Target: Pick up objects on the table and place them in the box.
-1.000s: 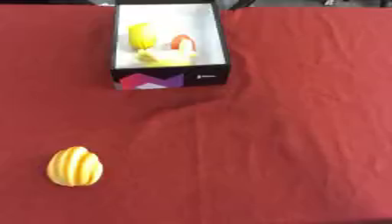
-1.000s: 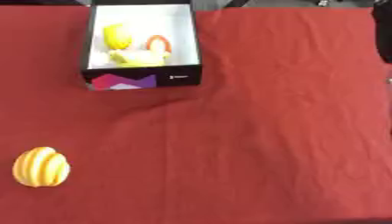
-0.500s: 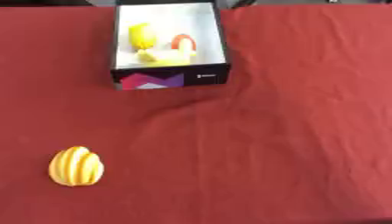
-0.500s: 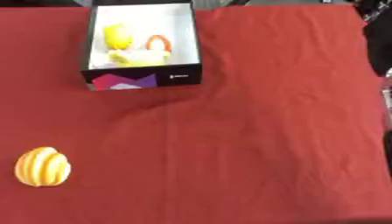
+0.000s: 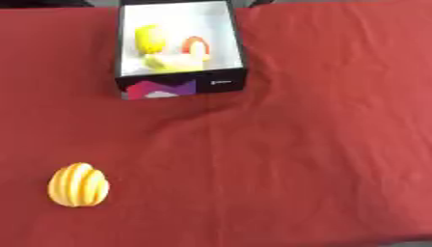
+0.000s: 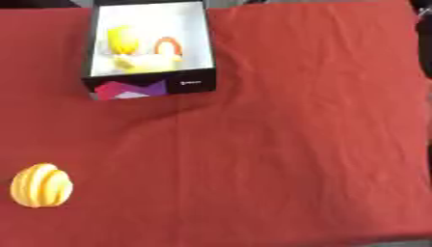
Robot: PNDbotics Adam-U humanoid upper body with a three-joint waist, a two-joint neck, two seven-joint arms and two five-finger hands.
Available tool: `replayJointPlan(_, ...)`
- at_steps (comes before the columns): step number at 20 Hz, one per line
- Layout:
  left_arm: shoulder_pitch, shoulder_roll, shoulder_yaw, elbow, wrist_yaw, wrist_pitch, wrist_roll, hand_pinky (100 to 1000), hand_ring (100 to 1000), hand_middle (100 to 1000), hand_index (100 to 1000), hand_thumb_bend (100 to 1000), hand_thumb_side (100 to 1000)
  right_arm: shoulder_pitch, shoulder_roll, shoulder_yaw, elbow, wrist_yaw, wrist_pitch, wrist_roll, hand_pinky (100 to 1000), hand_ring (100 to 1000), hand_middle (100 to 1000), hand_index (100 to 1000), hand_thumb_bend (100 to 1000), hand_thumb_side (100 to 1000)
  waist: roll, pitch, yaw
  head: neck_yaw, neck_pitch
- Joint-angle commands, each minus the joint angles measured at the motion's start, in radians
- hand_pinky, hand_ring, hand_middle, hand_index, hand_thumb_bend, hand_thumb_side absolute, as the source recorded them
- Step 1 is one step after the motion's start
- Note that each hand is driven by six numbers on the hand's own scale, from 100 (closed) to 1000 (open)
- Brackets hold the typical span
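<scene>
Desk under a wrinkled red cloth (image 5: 295, 144), its far edge in view. Black open-topped cardboard box with white inside (image 5: 237, 48) stands at far left-centre, its far rim cut off. Inside: a yellow rounded piece (image 5: 149, 37), a red-and-white arch shape (image 5: 195, 45), a pale yellow lump (image 5: 168, 61); identities unclear. Yellow, orange-striped egg-shaped object (image 5: 78, 185) lies near left, well apart from the box. Neither hand in view; state cannot be told.
</scene>
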Motion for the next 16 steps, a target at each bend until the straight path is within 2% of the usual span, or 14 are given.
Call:
replayJointPlan(1,-0.028,0.027,-0.050,-0.008,-0.038,0.006,-0.009,917,903,796,870,252,416,-0.002,-0.014,-0.011,-0.022,0.014,0.019,-0.004,735,711,629,810,100,627,0.018,-0.036,-0.003,0.000,0.000)
replayJointPlan(5,-0.038,0.008,-0.108,-0.008,-0.086,0.043,-0.026,906,893,783,866,292,349,0.003,-0.002,-0.008,-0.022,0.034,0.037,0.006,733,708,626,808,100,626,0.019,-0.035,-0.008,-0.003,0.000)
replayJointPlan(6,-0.042,0.002,-0.121,-0.008,-0.099,0.054,-0.035,904,892,782,861,328,256,0.004,0.001,-0.008,-0.022,0.038,0.041,0.008,732,708,626,808,100,625,0.019,-0.035,-0.010,-0.004,0.001)
replayJointPlan(9,-0.062,-0.017,-0.162,-0.008,-0.145,0.093,-0.065,898,864,777,851,399,121,0.010,0.012,-0.006,-0.022,0.052,0.049,0.015,732,706,624,807,100,622,0.017,-0.035,-0.016,0.000,0.002)
replayJointPlan(12,-0.088,-0.039,-0.195,-0.008,-0.188,0.125,-0.073,887,830,769,841,487,100,0.015,0.020,-0.002,-0.022,0.065,0.057,0.025,730,704,622,806,100,621,0.018,-0.034,-0.019,0.003,0.005)
replayJointPlan(16,-0.102,-0.066,-0.236,-0.008,-0.251,0.159,-0.079,879,816,764,833,526,100,0.018,0.032,0.000,-0.022,0.084,0.072,0.035,730,703,621,806,100,621,0.019,-0.032,-0.024,0.006,0.006)
